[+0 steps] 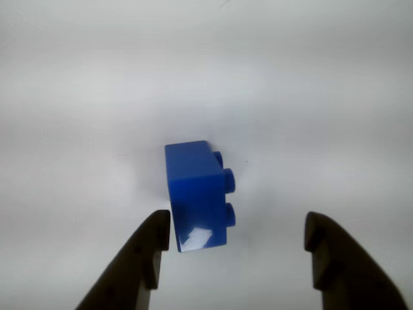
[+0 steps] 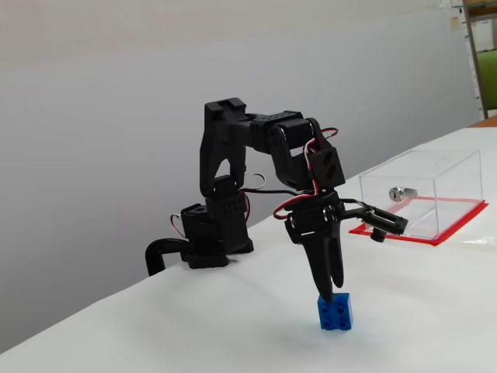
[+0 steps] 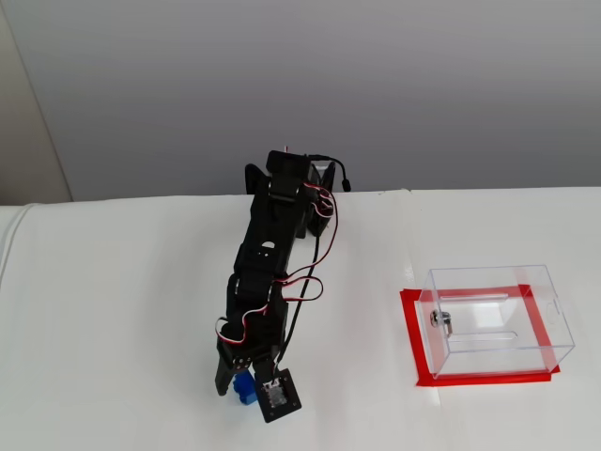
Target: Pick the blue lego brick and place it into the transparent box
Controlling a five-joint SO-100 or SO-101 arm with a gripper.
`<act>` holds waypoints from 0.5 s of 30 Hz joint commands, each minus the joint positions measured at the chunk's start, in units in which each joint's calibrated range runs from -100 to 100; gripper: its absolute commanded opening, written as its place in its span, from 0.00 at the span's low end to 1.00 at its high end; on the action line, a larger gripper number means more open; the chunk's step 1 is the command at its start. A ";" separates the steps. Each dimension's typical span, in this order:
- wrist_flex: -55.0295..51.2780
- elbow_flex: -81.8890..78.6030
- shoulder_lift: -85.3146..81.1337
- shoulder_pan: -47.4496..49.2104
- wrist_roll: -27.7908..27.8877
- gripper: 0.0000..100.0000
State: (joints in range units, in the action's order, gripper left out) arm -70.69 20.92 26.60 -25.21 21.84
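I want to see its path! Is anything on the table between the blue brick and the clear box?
No. In a fixed view, only bare white table lies between the blue lego brick and the transparent box.

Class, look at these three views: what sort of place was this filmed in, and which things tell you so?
Probably an office or lab: a plain white table against a bare wall, holding only the arm, blue lego brick and transparent box.

A small, glossy blue plastic lego brick (image 1: 197, 197) lies on its side on the plain white surface (image 1: 77, 97), studs pointing toward 3 o'clock. Two dark fingers (image 1: 139, 258) rise from the bottom edge, spread wide; the 7 o'clock finger sits just beside the brick's lower corner.
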 commanded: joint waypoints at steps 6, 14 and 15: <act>-0.15 2.68 -0.08 1.74 0.14 0.24; -0.50 2.50 0.68 1.22 0.19 0.24; -0.59 2.59 1.19 1.15 0.19 0.24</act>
State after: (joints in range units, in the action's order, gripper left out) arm -70.69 20.92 27.53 -23.61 21.84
